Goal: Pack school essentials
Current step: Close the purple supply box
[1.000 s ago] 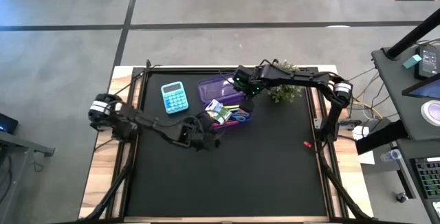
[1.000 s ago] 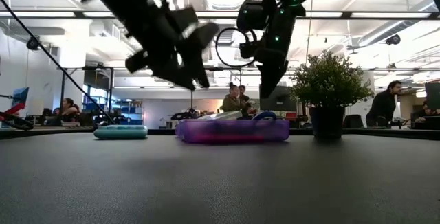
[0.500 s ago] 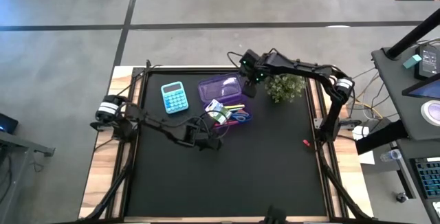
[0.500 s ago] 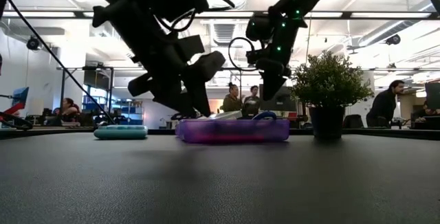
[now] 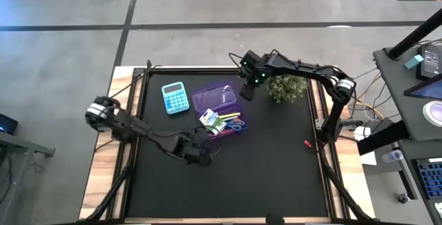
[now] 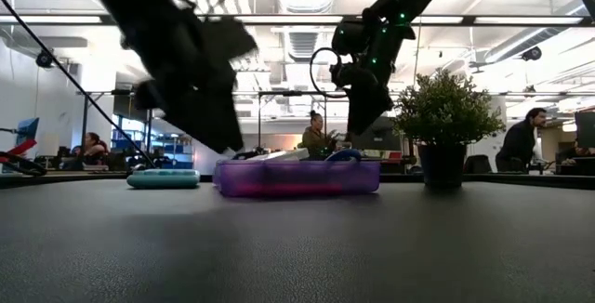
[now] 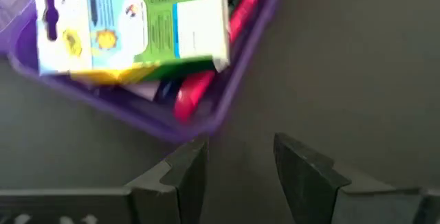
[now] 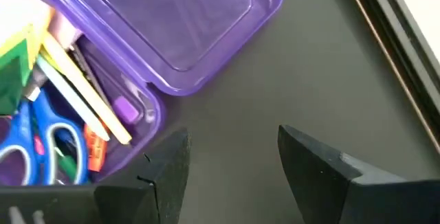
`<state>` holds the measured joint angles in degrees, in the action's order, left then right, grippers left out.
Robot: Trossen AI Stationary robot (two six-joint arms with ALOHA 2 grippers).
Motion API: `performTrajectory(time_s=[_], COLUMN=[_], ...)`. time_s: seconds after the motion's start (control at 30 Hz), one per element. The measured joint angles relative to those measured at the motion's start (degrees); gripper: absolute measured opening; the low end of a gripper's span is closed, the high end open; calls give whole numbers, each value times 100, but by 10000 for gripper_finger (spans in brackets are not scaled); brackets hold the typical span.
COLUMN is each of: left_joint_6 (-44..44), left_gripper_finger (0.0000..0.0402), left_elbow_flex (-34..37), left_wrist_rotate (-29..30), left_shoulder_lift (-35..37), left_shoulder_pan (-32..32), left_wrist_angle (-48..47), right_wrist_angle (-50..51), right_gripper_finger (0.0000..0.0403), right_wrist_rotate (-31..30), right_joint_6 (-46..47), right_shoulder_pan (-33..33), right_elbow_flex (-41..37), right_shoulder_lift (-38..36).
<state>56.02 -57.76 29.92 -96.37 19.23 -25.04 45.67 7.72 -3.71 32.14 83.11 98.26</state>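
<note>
Plainly open, left gripper [image 5: 205,157], fingers [image 7: 180,169] spread and empty, hovering low over the black worktop [image 5: 276,170] near its middle, just off the near rim of the purple case [image 5: 224,118]. Likewise open and holding nothing, right gripper [image 5: 245,92], raised above the far side of the worktop, fingers [image 8: 313,157] parted over bare mat just beside the case's hinged lid [image 5: 216,96].

Lying open toward the far middle of the worktop, that purple case, lid flat behind the tray. Across the tray's top, a green-and-white packet [image 7: 130,21], partly overhanging the rim. Under and beside it, a pink marker [image 7: 206,80], yellow pens [image 8: 82,93], blue-handled scissors [image 8: 31,141] and something small and orange [image 8: 95,148]; pieces deeper in the tray hard to tell apart.

Beside the case toward the far left corner, a teal calculator [image 5: 175,97], flat and apart from it. Toward the far right corner, a potted plant [image 5: 286,87], just past the right gripper. Near the right edge, a small red item [image 5: 309,143], well apart from everything else.

Beyond the worktop in the low view, people [image 6: 320,136] seated and standing in the room.
</note>
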Motion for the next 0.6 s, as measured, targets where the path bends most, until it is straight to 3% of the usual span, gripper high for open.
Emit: performTrajectory(time_s=[0.2,0.3,0.43,0.6], left_joint_6=[249,676,1579,1837], left_gripper_finger=[150,150,150,150], left_elbow_flex=[7,4,9,11], left_wrist_rotate=[90,666,1232,1267], left_shoulder_lift=[582,840,914,919], left_shoulder_pan=[438,503,344,-139], left_wrist_angle=[-523,-990,-1789,-1949], right_wrist_angle=[41,121,509,501], right_gripper_finger=[208,207,205,205], right_wrist_rotate=[23,22,24,25], right_joint_6=[254,450,302,-265], right_shoulder_pan=[-203,-384,-850,-1605], right_elbow_flex=[327,447,373,89], right_shoulder_lift=[-12,-38,-42,-42])
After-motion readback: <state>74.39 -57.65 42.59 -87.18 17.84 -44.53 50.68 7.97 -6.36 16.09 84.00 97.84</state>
